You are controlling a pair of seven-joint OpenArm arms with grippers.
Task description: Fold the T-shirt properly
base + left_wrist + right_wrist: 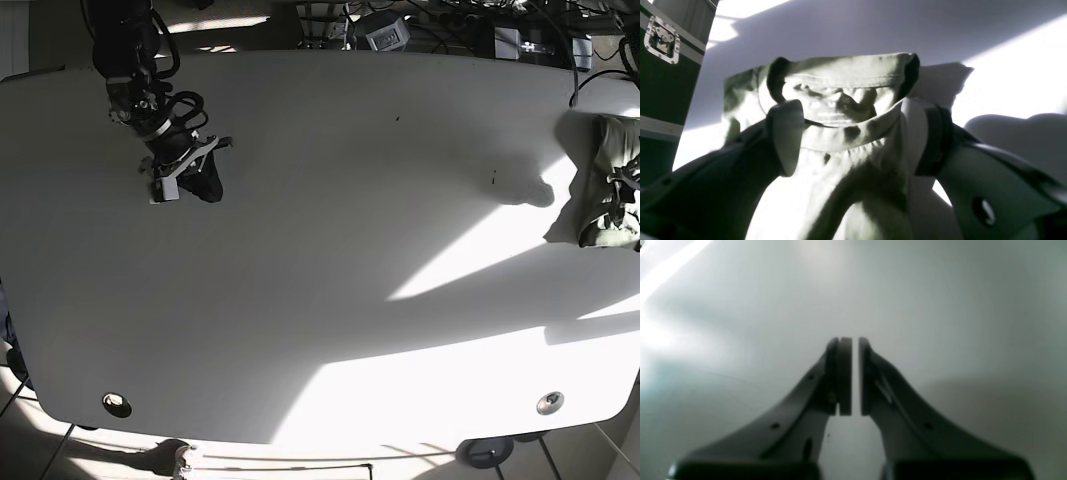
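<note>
A: Base view, near to far: bare table up front, T-shirt bunched at the far right edge, half out of shot.

B: Left gripper is part open over the shirt, cloth visible between the fingers.

A: Right gripper hangs far left, pads nearly together, holding nothing.

B: Risk, I'd say: one-handed dragging keeps it crumpled, or it slides off the edge.
</note>
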